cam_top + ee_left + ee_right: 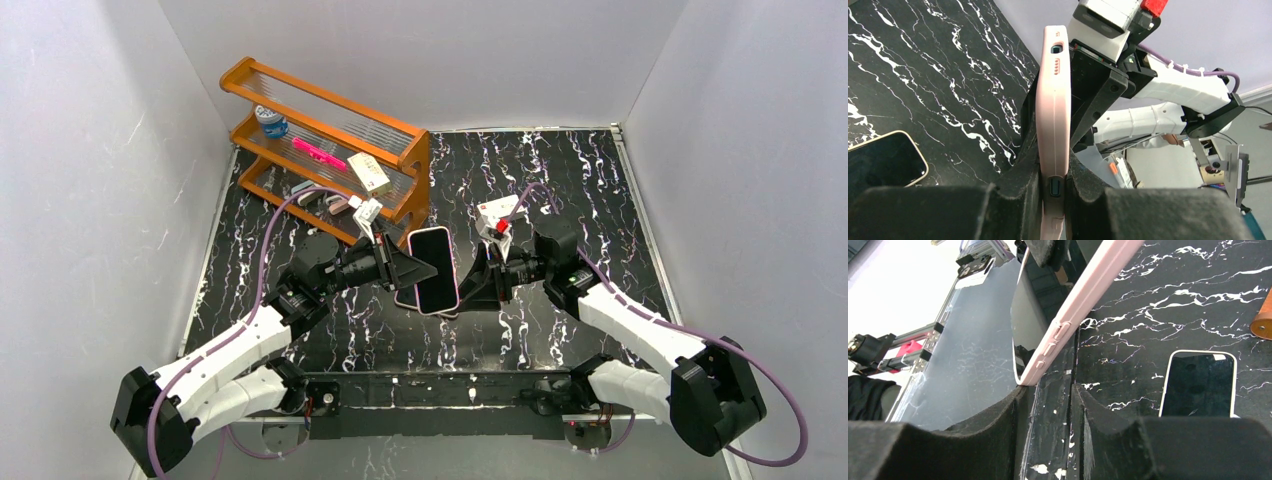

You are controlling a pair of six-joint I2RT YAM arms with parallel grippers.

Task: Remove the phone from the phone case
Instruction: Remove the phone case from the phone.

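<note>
The phone case [449, 262] is pink and holds the phone [434, 268], whose dark screen faces up. My left gripper [420, 268] is shut on the case's left long edge and holds it above the table. In the left wrist view the pink case [1053, 100] stands edge-on between the fingers of the left gripper [1054, 170]. My right gripper [478, 285] is at the case's right side. In the right wrist view that gripper [1049, 389] is open with nothing in the gap. The case's corner [1035, 371] sits just ahead of its left finger.
A second phone with a pale rim [1200, 385] lies flat on the black marble table [560, 180], under the raised one; it also shows in the left wrist view [883, 160]. A wooden rack [330, 140] with small items stands back left. White walls close in the sides.
</note>
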